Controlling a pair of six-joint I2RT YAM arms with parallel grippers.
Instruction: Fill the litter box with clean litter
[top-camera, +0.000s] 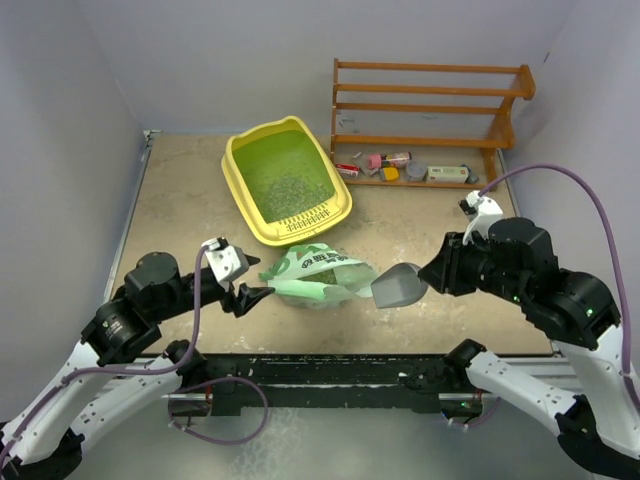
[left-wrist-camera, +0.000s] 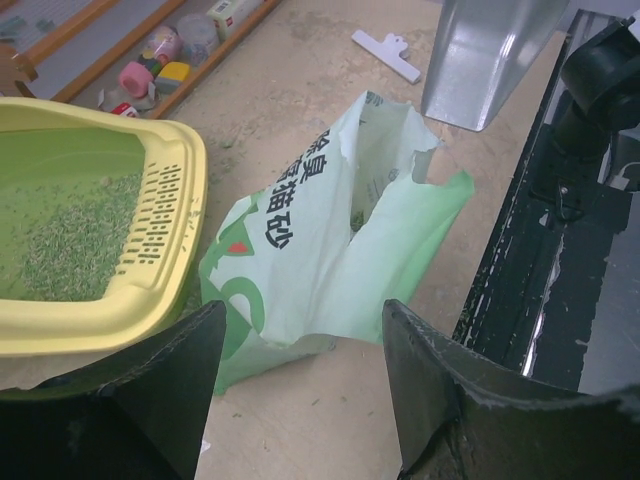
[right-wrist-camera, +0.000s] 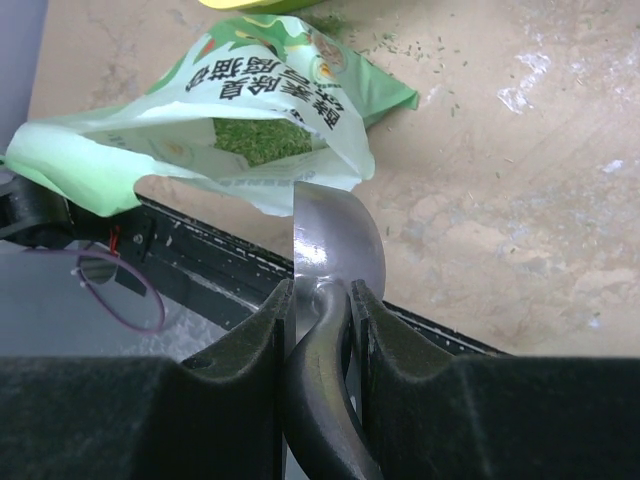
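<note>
The yellow litter box (top-camera: 240, 190) (left-wrist-camera: 170, 240) lies at the table's middle back, a thin spread of clean litter (top-camera: 290, 190) (left-wrist-camera: 70, 245) on its green floor. In front of it slumps the pale-green litter bag (top-camera: 315, 275) (left-wrist-camera: 310, 260) (right-wrist-camera: 270, 80), mouth open, granules showing inside (right-wrist-camera: 262, 140). My left gripper (top-camera: 250, 295) (left-wrist-camera: 305, 350) stands open just left of the bag's near edge, nothing between its fingers. My right gripper (top-camera: 432, 275) (right-wrist-camera: 320, 300) is shut on the dark handle of the grey metal scoop (top-camera: 397, 287) (right-wrist-camera: 338, 240) (left-wrist-camera: 485, 55), whose bowl hangs beside the bag's right end.
A brown wooden rack (top-camera: 430, 110) stands at the back right with small items (top-camera: 400, 168) on its bottom shelf. A white clip (left-wrist-camera: 388, 52) lies on the table. The black frame rail (top-camera: 330, 370) runs along the near edge. Loose granules dot the tabletop.
</note>
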